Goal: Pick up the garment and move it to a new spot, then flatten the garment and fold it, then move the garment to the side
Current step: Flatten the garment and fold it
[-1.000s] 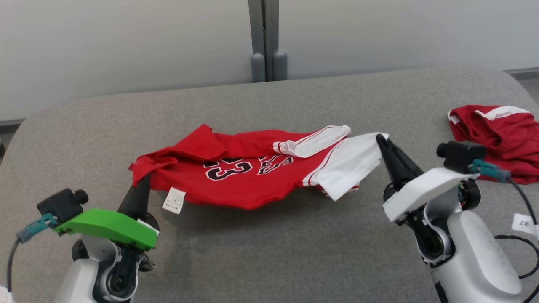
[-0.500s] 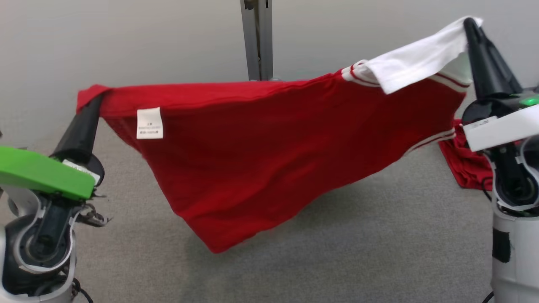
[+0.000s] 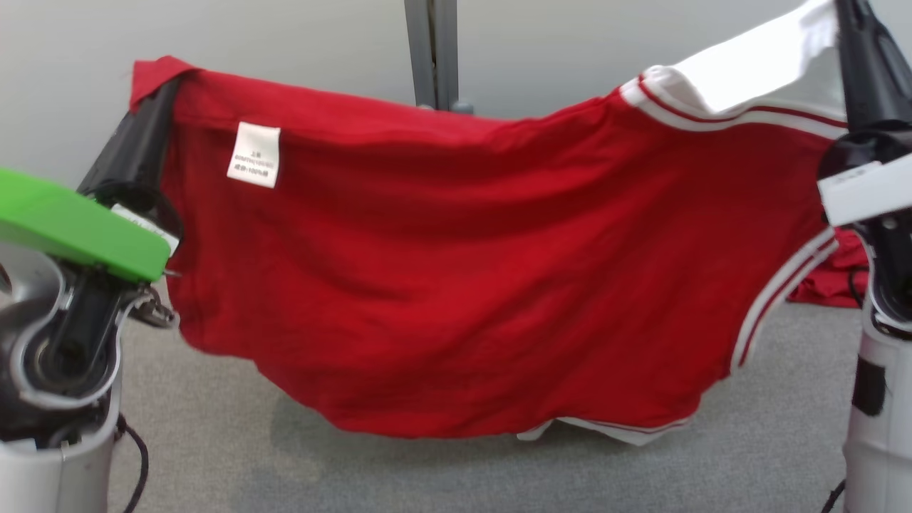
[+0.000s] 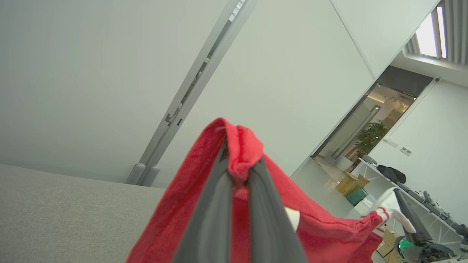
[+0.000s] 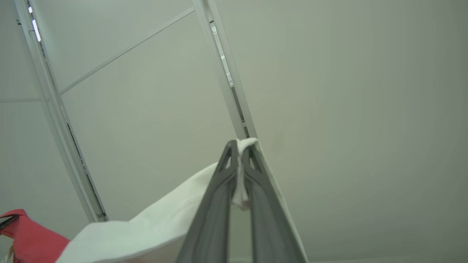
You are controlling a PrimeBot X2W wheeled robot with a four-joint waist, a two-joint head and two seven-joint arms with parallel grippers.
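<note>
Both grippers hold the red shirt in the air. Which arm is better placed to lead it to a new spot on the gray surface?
Left, likely. The left gripper pinches the garment at a corner away from the second red garment, which lies beside the right gripper; leading leftward avoids it.

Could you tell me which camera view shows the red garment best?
The head view: the whole garment hangs spread out. The left wrist view gives its corner pinched in the left gripper; the right wrist view, its white sleeve in the right gripper.
</note>
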